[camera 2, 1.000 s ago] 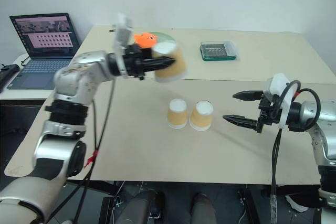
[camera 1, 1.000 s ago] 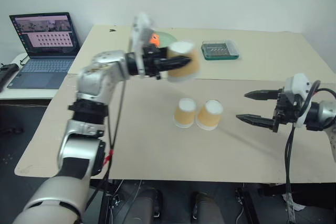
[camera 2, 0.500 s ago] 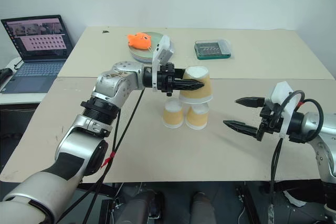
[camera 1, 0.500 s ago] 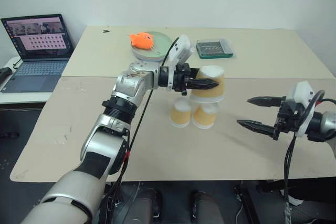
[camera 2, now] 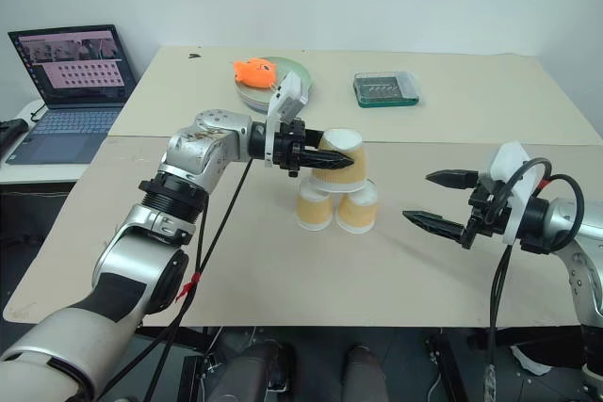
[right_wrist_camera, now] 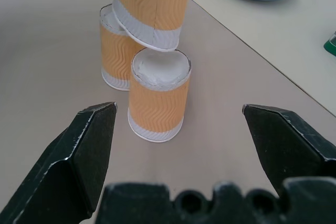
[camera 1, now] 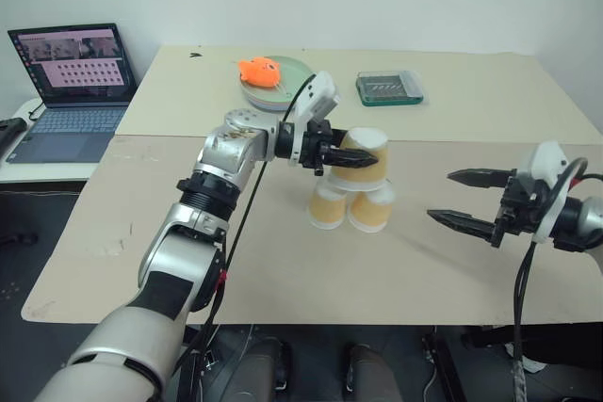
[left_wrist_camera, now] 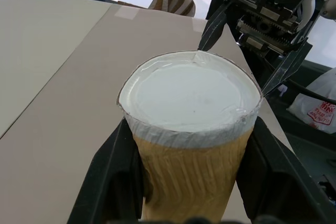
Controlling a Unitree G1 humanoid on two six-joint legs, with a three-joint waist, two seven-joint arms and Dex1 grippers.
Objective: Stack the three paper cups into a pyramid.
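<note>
Two paper cups (camera 1: 327,206) (camera 1: 371,208) stand upside down, side by side, mid-table. The third paper cup (camera 1: 367,155) is also upside down and slightly tilted, with my left gripper (camera 1: 352,159) shut on its sides. It hangs just over the pair, and in the right wrist view its white rim (right_wrist_camera: 148,39) reaches the top of the nearer cup (right_wrist_camera: 158,95). I cannot tell whether it rests there. The left wrist view shows the held cup (left_wrist_camera: 190,109) between both fingers (left_wrist_camera: 113,179). My right gripper (camera 1: 441,196) stays open, right of the cups and apart from them.
A green plate (camera 1: 294,71) holding an orange toy fish (camera 1: 256,70) sits behind the cups. A green tray (camera 1: 391,88) lies at the back right. An open laptop (camera 1: 71,82) rests on a side table on the left. A seam (camera 1: 471,142) crosses the table.
My left gripper has carried the cup down and to the right, from high behind the pair to just over them. The right gripper has stayed open in place. The camera has shifted slightly.
</note>
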